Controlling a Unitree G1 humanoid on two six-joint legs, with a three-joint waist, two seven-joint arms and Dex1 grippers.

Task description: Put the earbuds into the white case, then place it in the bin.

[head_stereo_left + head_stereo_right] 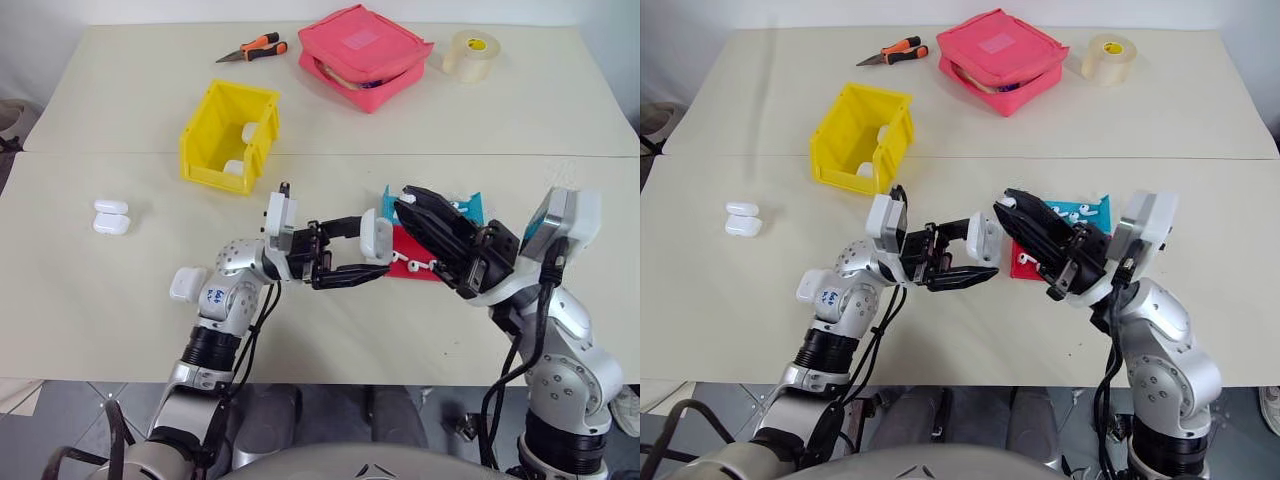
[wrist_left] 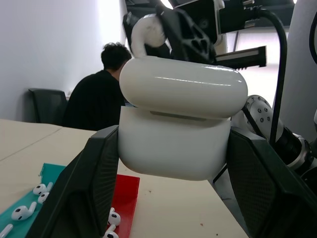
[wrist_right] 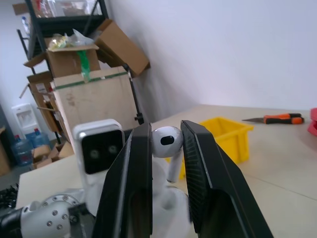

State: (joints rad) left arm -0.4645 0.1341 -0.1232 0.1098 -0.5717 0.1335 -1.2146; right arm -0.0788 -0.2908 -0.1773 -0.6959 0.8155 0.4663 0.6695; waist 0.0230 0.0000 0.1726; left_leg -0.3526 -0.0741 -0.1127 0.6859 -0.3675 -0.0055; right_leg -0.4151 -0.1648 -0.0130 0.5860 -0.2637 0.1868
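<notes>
Tabletop, earbud (image 3: 166,141) pinched in right tool (image 3: 166,148)

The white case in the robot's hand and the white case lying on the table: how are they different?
The held white case is up in the air, clamped in the left gripper; the spare case lies open on the table, untouched. An earbud hovers by the held one, none by the spare. Both are glossy, white and rounded.

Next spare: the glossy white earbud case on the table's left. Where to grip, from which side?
Come straight down on the glossy white earbud case, fingers across its long width on the two short ends. It lies flat with bare cream table toward the robot; its twin sits close behind, so slip one finger between them.
</notes>
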